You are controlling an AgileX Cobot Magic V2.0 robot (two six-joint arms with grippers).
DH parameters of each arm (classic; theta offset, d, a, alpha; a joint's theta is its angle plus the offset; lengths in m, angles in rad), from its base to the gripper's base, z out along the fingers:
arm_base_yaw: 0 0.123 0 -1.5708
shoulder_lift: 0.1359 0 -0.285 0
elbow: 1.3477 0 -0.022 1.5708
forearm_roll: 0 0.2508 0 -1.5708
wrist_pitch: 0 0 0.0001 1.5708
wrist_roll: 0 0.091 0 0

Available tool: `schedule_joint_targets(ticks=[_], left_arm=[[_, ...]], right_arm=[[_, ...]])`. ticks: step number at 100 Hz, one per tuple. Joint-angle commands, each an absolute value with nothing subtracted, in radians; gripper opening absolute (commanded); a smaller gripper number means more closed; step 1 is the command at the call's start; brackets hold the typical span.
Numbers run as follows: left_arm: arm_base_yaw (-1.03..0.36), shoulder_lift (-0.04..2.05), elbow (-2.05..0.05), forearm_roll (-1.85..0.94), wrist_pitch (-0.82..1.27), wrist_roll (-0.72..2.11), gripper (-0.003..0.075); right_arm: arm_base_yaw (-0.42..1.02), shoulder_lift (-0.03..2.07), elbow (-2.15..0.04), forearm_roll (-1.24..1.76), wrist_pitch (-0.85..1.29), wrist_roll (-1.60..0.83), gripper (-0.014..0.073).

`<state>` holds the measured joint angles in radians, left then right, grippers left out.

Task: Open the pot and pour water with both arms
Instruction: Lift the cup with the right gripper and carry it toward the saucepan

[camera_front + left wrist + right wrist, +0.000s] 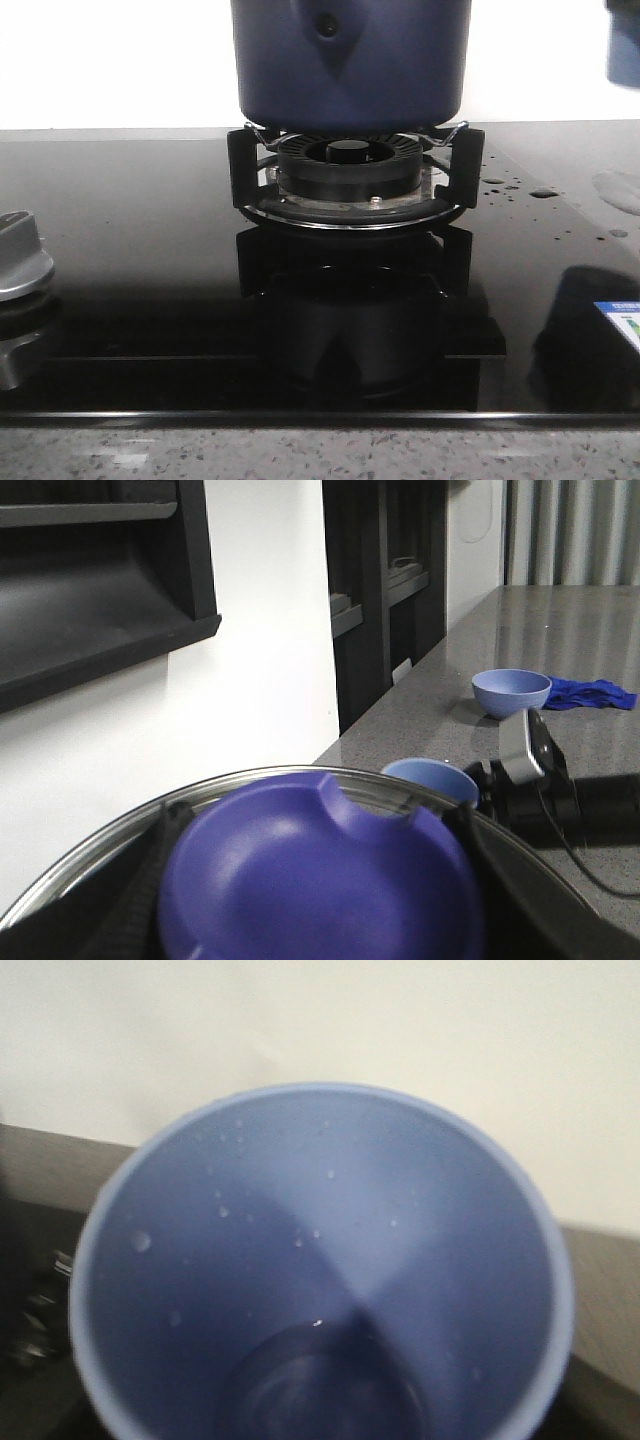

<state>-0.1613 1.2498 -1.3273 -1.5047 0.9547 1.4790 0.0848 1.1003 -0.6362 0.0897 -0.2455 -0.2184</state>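
On the black pronged burner support (pixel 350 190) at the centre of the glossy black glass hob (pixel 150 250) stands the large dark navy-blue cylindrical pot (pixel 350 60), matte-sided, with a rounded bottom edge and a triangular handle mount bearing one round rivet (pixel 327 27). Judged rigid and fairly heavy, heavier with water in it; the smooth rounded wall offers poor purchase, so the handle mount or the lid knob is the sounder hold. Close beneath the left wrist camera appears a glass lid with a metal rim (pixel 90 865) and a broad purple-blue knob (pixel 320 880); dark shapes flank the knob, but whether the left gripper is clamped on it cannot be told. The right wrist camera looks into a light blue plastic cup (pixel 320 1260), wet with droplets, a little water at its base; light, slippery when wet. The right gripper's fingers are not visible, so its grasp cannot be confirmed. Water drops (pixel 500 183) lie on the hob right of the pot.
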Motion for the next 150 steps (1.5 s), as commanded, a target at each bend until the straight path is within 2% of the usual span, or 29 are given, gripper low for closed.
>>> schedule_joint_targets(ticks=[1, 18, 64, 103, 150], left_arm=[[-0.157, 1.177, -1.304, -1.595, 0.916, 1.468, 0.0239], [-0.157, 1.112, -1.240, -1.595, 0.895, 1.468, 0.0239], [-0.157, 1.023, -1.225, -1.573, 0.891, 1.468, 0.0239], [-0.157, 1.015, -1.225, -1.573, 0.891, 1.468, 0.0239], [-0.157, 1.015, -1.225, -1.547, 0.891, 1.468, 0.0239]], right_arm=[[0.135, 1.075, -0.749, 0.017, -0.247, -0.217, 0.0257], [0.225, 1.095, -0.897, -0.083, -0.129, -0.217, 0.0257], [0.340, 1.259, -1.146, -0.420, -0.025, -0.217, 0.0257], [0.363, 1.342, -1.173, -0.872, -0.105, -0.217, 0.0257], [0.363, 1.402, -1.187, -1.166, -0.072, -0.234, 0.0257]])
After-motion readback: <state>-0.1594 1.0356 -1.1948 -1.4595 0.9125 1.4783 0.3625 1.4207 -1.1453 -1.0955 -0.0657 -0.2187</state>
